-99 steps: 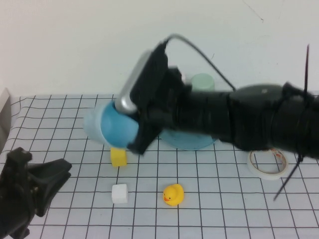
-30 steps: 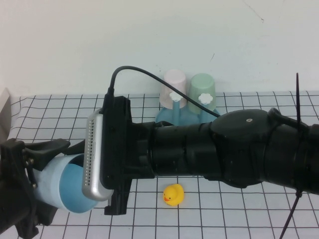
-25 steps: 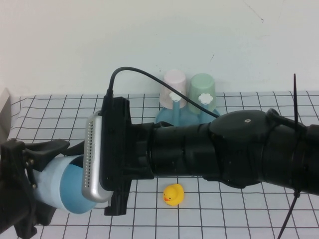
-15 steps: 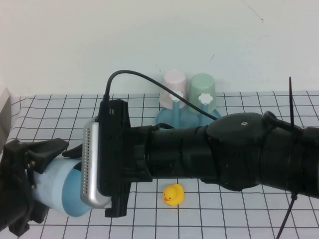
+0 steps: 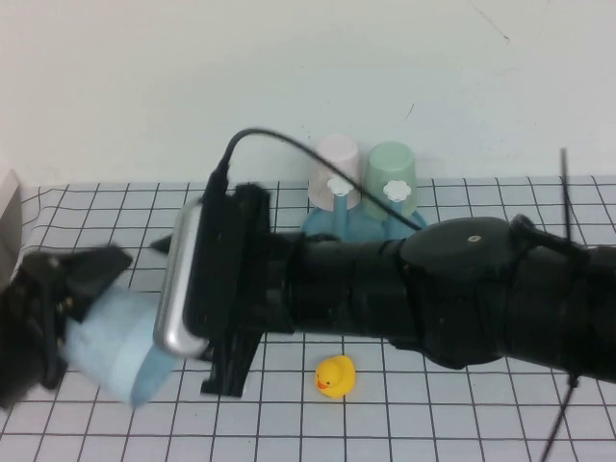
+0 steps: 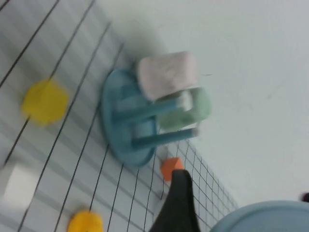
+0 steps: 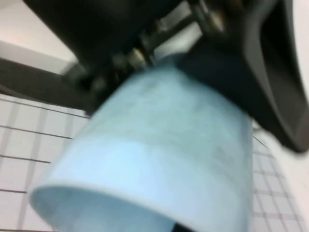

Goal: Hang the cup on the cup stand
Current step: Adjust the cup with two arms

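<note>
Right gripper [image 5: 183,289] now drawn back from light blue cup [image 5: 111,351], jaws spread, at 9 o'clock. Cup between left gripper [image 5: 72,322] fingers [image 5: 91,269], about to close around its base. Cup stand [image 5: 361,226] at 12 o'clock, holding pink and green cups.
</note>
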You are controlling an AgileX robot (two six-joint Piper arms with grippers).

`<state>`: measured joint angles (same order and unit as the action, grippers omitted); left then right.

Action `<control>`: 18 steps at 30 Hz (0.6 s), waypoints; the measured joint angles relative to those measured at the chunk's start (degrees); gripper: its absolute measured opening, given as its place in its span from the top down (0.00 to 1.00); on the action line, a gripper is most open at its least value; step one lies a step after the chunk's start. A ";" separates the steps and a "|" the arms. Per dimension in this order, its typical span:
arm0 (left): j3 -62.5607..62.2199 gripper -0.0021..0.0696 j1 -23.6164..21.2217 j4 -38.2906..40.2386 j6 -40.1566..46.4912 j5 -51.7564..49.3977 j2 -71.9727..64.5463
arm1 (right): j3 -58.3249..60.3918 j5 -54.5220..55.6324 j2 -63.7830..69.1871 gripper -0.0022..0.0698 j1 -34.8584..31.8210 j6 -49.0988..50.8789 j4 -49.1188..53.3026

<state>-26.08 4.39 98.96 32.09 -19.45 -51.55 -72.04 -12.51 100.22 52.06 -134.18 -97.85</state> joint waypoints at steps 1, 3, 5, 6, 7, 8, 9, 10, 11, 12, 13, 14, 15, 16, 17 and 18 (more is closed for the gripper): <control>-1.13 0.20 0.00 -0.15 2.29 -0.24 0.00 | 0.11 1.62 -0.53 0.26 0.00 0.75 -0.11; -3.15 0.22 0.00 -0.40 6.34 -0.89 0.00 | 0.99 4.46 -1.87 0.25 0.00 1.65 -0.47; -5.04 0.24 0.00 -0.54 9.47 -1.98 0.00 | 2.37 5.95 -3.58 0.25 0.00 1.77 -0.60; -5.59 0.24 0.00 -0.54 10.06 -2.34 0.00 | 3.10 6.18 -4.39 0.25 0.00 1.77 -0.60; -6.02 0.24 0.00 -0.79 10.79 -2.61 0.00 | 3.66 6.18 -4.98 0.25 0.00 1.77 -0.73; -6.45 0.24 0.00 -0.78 11.32 -2.98 0.00 | 4.14 6.18 -5.62 0.25 0.00 1.77 -0.72; -6.58 0.24 0.00 -0.94 11.58 -3.01 0.00 | 4.45 6.28 -5.97 0.25 0.00 1.77 -0.72; -6.67 0.24 0.00 -0.92 12.03 -3.01 0.00 | 4.75 6.27 -6.41 0.25 0.00 1.77 -0.83; -6.67 0.24 0.00 -0.96 12.31 -3.01 0.00 | 4.84 6.27 -6.72 0.25 0.00 1.77 -0.85; -6.72 0.24 0.00 -0.96 12.46 -3.10 0.00 | 4.87 6.14 -6.82 0.25 0.00 1.77 -0.85; -6.72 0.24 0.00 -1.05 12.46 -3.25 0.00 | 4.87 5.90 -6.96 0.25 0.00 1.77 -0.87; -6.72 0.24 0.00 -1.05 12.57 -3.34 0.00 | 4.87 5.89 -6.95 0.25 0.00 1.77 -0.87; -6.72 0.24 0.00 -1.05 12.58 -3.50 0.00 | 4.87 5.80 -6.95 0.25 0.00 1.81 -0.87; -6.72 0.24 0.00 -1.05 12.58 -3.50 0.00 | 4.87 5.80 -6.95 0.25 0.00 2.06 -0.87; -6.72 0.24 0.00 -1.09 12.58 -3.50 0.00 | 4.87 5.66 -6.95 0.25 0.00 2.54 -0.97; -6.72 0.24 0.00 -1.20 12.58 -3.62 0.00 | 4.87 5.52 -6.95 0.25 0.00 3.21 -0.97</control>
<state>-32.79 4.39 97.77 44.66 -23.07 -51.55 -67.17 -6.99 93.27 52.06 -130.98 -98.82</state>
